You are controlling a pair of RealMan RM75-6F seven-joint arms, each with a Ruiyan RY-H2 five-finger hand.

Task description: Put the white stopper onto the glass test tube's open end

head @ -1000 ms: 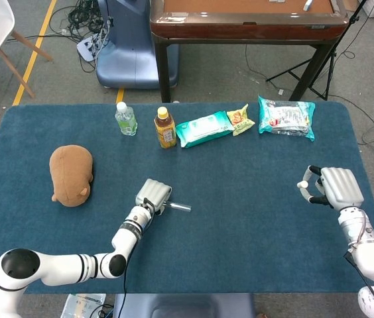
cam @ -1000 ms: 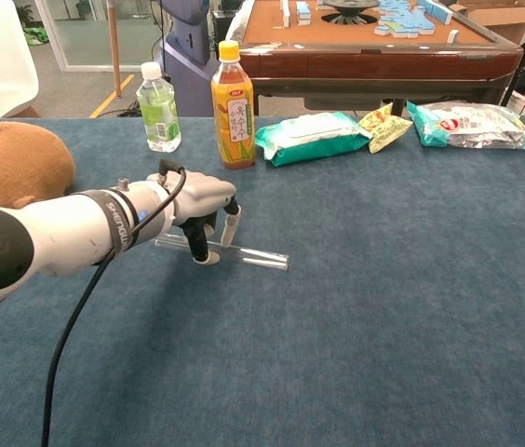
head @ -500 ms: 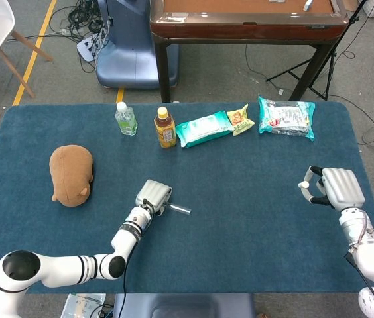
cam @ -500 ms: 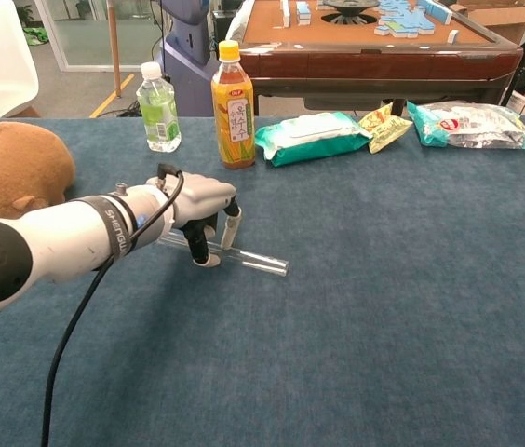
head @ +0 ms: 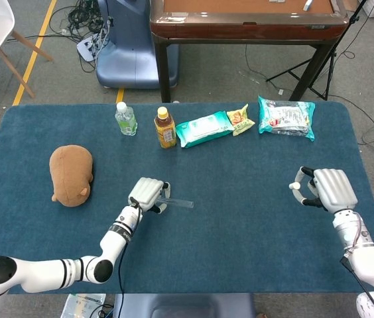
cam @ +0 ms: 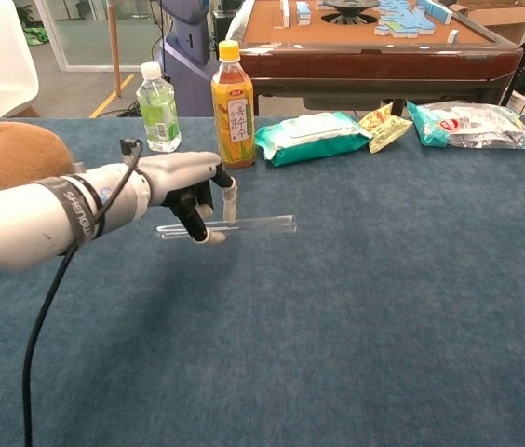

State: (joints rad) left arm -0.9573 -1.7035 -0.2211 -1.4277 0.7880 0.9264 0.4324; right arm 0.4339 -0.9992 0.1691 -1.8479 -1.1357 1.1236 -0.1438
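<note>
My left robot hand [cam: 188, 191] holds the test tube [cam: 244, 225] level above the tabletop [cam: 411, 307]; my right robot hand [head: 325, 188] seemingly pinches the white stopper [head: 295, 187]. Next, bring them together.

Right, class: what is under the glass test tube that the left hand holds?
The glass test tube is lifted in the left hand, with only bare blue table beneath its free length. The fingers cover the gripped stretch, so nothing can be seen below that part.

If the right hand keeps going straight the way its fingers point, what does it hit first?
Probably the test tube held by the left hand. The right hand, pinching the stopper, points left across bare table; nothing stands between, though depth is hard to judge.
</note>
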